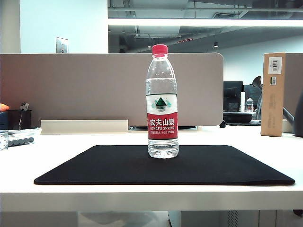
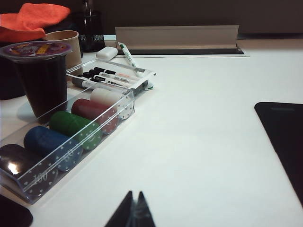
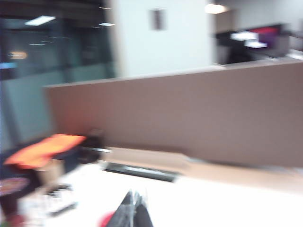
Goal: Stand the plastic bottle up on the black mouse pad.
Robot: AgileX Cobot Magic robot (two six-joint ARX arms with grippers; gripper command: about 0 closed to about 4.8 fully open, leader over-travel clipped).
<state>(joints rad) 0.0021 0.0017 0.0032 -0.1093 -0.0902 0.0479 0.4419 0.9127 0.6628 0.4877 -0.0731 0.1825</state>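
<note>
While both arms hang back, the plastic bottle (image 1: 162, 101) stands upright on the black mouse pad (image 1: 94, 168), nothing touching it. Left pincer (image 2: 134, 210) is pinched closed over bare table (image 2: 199, 142), well clear. Right pincer (image 3: 134, 210) is closed too, holding nothing, view blurry.

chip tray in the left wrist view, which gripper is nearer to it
Left. The left gripper is close beside the chip tray, jaws shut; the right gripper is farther off, the tray blurred beyond it.
</note>
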